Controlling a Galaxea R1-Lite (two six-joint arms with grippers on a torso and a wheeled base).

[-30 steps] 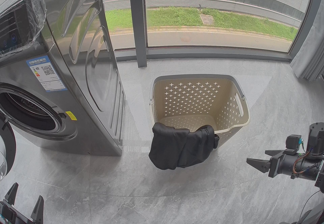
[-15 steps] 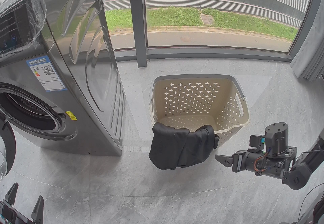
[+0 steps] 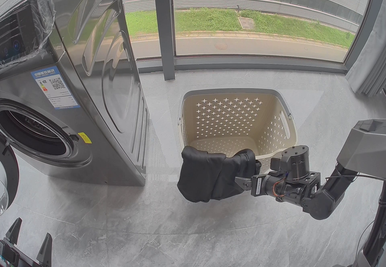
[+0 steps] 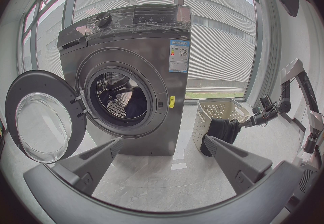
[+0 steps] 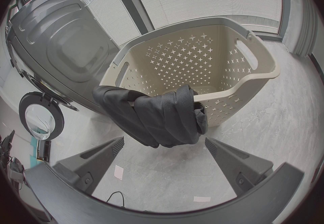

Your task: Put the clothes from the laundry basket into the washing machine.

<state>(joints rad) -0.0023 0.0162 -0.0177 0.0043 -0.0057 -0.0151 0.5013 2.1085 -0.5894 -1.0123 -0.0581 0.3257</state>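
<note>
Dark garment draped over near rim of laundry basket, hanging outside. Right claw spread wide, empty, tips just beside garment. Left claw likewise spread, empty, facing washing machine.

Laundry basket: on floor, beside washing machine | dark garment: draped over basket's near rim | right gripper: at garment's right edge | left gripper: fingers apart, well apart from basket
</note>
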